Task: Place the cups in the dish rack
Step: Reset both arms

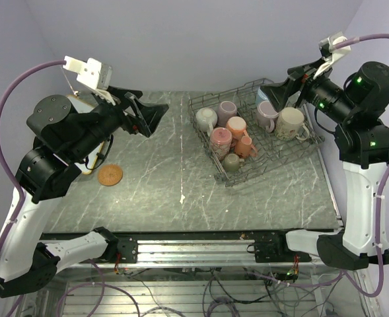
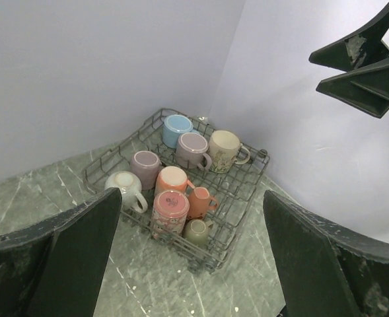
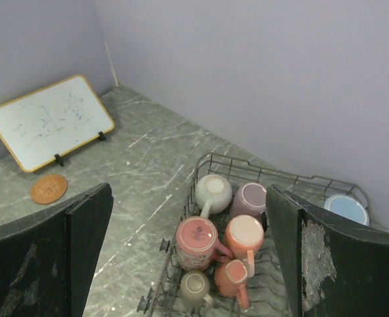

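The dish rack (image 1: 281,162) sits at the far right corner of the desk (image 1: 174,158). It holds nine mugs, among them a light blue mug (image 2: 177,127) and a cream floral mug (image 2: 224,148) at the back and a small olive mug (image 2: 195,231) nearest the front. The right pincer (image 1: 277,92) hangs wide open above the rack's far side. The left pincer (image 1: 151,119) is also wide open and empty, raised over the far left part. A cork coaster (image 1: 109,175) lies near the left edge, and a whiteboard (image 3: 49,121) stands at the far left corner.

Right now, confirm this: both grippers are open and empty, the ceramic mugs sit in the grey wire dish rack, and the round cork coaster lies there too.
No: the round cork coaster lies on the grey marbled table, outside the grey wire dish rack, per the top external view. The left gripper and right gripper are open and empty; ceramic mugs sit in the rack.
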Robot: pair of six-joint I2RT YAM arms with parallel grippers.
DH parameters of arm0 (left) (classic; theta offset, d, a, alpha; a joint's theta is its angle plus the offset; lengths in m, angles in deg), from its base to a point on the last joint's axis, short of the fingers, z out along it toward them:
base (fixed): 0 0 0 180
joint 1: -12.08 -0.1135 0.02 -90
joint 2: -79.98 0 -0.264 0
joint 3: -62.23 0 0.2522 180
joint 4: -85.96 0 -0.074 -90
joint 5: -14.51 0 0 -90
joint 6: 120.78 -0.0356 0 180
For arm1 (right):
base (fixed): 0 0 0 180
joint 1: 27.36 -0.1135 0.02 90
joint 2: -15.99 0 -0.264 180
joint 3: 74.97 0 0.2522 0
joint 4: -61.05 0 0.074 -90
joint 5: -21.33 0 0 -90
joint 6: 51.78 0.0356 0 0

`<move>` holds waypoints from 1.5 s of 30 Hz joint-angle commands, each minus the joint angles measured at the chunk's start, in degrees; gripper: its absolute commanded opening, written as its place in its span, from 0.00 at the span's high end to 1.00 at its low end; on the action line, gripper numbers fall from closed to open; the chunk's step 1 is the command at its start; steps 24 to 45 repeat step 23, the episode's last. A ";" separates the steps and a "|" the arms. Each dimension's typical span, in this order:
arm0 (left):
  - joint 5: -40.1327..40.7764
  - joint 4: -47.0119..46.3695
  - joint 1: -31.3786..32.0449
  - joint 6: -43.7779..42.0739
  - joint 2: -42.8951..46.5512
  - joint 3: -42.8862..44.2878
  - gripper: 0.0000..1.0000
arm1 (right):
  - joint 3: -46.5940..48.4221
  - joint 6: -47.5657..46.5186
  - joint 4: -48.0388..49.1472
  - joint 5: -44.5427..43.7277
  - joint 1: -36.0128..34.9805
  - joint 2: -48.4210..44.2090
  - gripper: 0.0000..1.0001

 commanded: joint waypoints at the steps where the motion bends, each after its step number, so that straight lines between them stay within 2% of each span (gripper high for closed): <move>1: -2.44 -1.31 -0.19 0.97 0.27 0.82 0.02 | -0.78 2.75 1.57 -0.97 0.16 -1.75 0.00; 45: -3.33 -3.15 -0.19 1.46 -0.43 -0.44 0.02 | -0.80 0.41 0.98 -2.10 0.21 -1.95 0.00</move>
